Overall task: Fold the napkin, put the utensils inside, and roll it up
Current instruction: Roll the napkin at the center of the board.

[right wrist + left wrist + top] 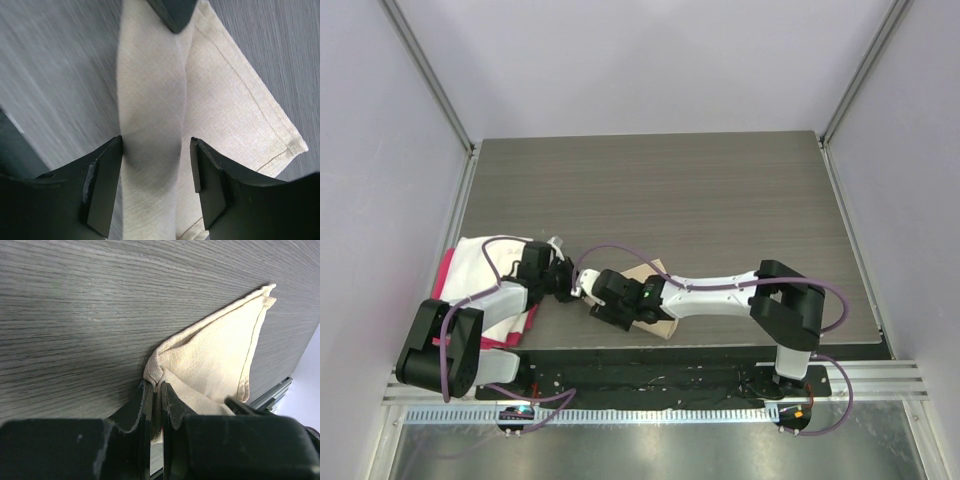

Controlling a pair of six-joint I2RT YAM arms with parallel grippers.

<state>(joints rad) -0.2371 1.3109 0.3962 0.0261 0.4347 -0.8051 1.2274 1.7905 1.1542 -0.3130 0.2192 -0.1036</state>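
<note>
Pinched almost fully together, the left gripper clamps a bunched fold of the napkin right at the table surface. Right gripper stands open, its fingers set either side of a raised ridge of napkin; whether they touch the cloth I cannot tell. From above, the folded napkin lies near the table's front edge, left of centre, mostly hidden under the right arm. White cloth overlaps a pink cloth at the left edge, under the left arm.
</note>
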